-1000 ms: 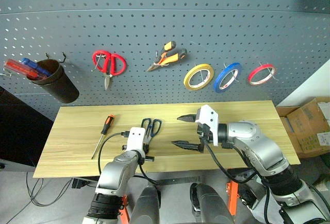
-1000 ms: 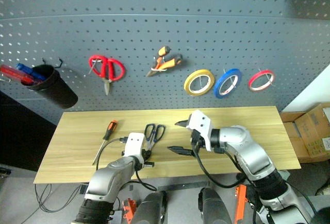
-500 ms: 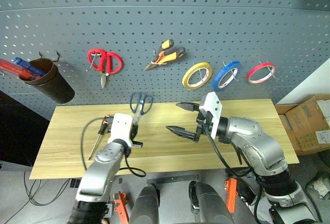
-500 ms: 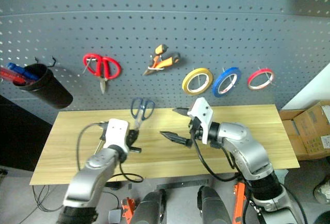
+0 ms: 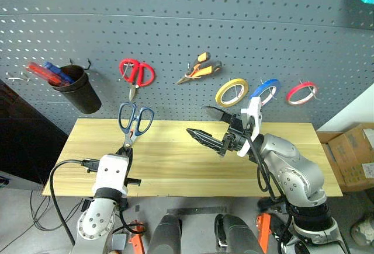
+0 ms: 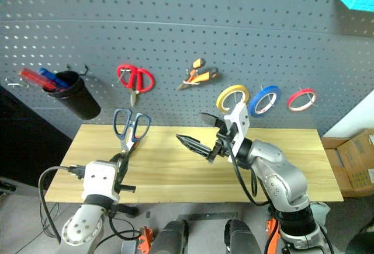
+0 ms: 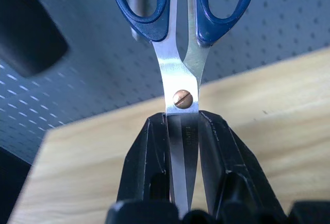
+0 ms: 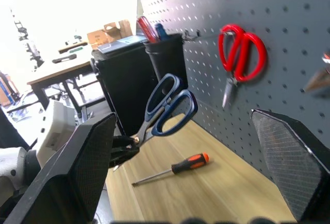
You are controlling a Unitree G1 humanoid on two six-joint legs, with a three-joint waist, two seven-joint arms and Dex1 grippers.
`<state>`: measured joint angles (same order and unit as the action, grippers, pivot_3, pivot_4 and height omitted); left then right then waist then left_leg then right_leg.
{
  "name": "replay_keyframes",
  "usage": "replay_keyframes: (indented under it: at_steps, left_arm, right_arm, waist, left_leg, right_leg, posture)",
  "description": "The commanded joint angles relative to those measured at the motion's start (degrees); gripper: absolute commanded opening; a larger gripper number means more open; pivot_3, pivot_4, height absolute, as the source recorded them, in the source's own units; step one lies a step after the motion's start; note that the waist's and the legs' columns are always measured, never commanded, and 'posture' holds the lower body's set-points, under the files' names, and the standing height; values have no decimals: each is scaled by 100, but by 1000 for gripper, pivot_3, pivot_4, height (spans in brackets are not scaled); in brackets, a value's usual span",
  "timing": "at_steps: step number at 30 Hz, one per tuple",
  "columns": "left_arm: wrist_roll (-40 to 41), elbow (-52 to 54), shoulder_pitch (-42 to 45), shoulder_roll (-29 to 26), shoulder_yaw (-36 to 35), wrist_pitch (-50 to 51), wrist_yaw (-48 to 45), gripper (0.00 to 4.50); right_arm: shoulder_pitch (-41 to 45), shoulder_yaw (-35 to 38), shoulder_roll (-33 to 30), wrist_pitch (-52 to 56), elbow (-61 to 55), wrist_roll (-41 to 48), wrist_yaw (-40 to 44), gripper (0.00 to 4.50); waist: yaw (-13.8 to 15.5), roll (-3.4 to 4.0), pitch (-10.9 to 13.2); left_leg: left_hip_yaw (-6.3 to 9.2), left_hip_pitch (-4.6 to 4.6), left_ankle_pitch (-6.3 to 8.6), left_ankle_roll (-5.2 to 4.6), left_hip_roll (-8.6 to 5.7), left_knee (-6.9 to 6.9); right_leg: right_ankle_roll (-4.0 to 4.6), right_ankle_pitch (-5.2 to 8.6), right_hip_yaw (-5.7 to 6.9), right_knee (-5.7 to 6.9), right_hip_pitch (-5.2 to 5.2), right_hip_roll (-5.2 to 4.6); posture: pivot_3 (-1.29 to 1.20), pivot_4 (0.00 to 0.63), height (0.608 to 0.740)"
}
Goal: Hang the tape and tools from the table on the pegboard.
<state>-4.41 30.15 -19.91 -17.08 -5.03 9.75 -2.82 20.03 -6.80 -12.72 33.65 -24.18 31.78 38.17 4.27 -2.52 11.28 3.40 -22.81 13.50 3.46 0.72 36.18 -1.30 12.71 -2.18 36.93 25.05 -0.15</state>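
My left gripper (image 5: 126, 150) is shut on the blades of the dark-blue-handled scissors (image 5: 135, 119), held above the table (image 5: 175, 163) with the handles pointing up toward the pegboard (image 5: 175, 26). In the left wrist view the fingers (image 7: 149, 147) clamp the blades just below the scissors' pivot screw (image 7: 183, 99). My right gripper (image 5: 200, 122) stands open and holds nothing, above the table's middle. The blue tape (image 5: 264, 90) and the orange-and-black pliers (image 5: 201, 69) hang on the pegboard. The orange-handled tool (image 8: 172, 168) lies on the table.
Red-handled scissors (image 5: 137, 73), a yellow tape roll (image 5: 232, 91) and a red tape roll (image 5: 301, 93) hang on the pegboard. A black cup (image 5: 82, 94) with red and blue tools hangs at the left. A cardboard box (image 5: 356, 160) sits on the floor at the right.
My left gripper has lifted the blue scissors off the table and turned them handles-up toward the pegboard. The right gripper rose a little, still open. The camera view has shifted.
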Motion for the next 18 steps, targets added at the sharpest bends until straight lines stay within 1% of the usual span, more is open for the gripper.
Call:
replay_keyframes:
  at_steps: [1,5,10,13,15,18]
  left_arm:
    - [-265,151,397,-28,-254,-492,194,476]
    - [-257,-344,953,-114,-410,-586,129,476]
    - [-82,-892,1465,-229,-575,-663,-51,476]
    - [12,-1117,1568,-255,-617,-719,-161,476]
    - [95,-1250,1619,-260,-626,-739,-251,476]
    - [212,-1486,1756,-298,-618,-768,-424,476]
  right_arm:
    - [187,111,143,-352,-28,139,23,4500]
    - [256,39,237,-420,62,153,48,4500]
    - [358,18,257,-462,129,103,16,4500]
    - [359,31,241,-478,111,52,-36,4500]
    - [347,48,237,-476,95,38,-82,4500]
    - [318,55,237,-468,51,43,-164,4500]
  waist:
    - [21,-3,-37]
    - [35,-4,-165]
    - [31,-13,-219]
    - [28,-10,-238]
    - [26,-11,-259]
    - [23,-11,-284]
  left_leg:
    - [-2,1,-2,-3,1,1]
    - [-9,6,-7,-9,3,4]
    - [-18,32,-7,-9,3,3]
    - [-18,54,-7,-9,6,3]
    - [-19,87,-6,-9,6,0]
    - [-20,96,-6,-9,7,0]
  right_leg:
    - [7,-5,-1,0,-1,3]
    - [4,-14,-3,3,-7,8]
    - [4,-15,-11,3,-32,8]
    - [4,-15,-10,5,-52,11]
    - [5,-14,-11,1,-83,11]
    - [6,-13,-11,3,-90,11]
  posture:
    - [258,80,740]
    - [256,67,740]
    - [243,60,740]
    - [233,59,740]
    - [228,58,740]
    - [222,58,740]
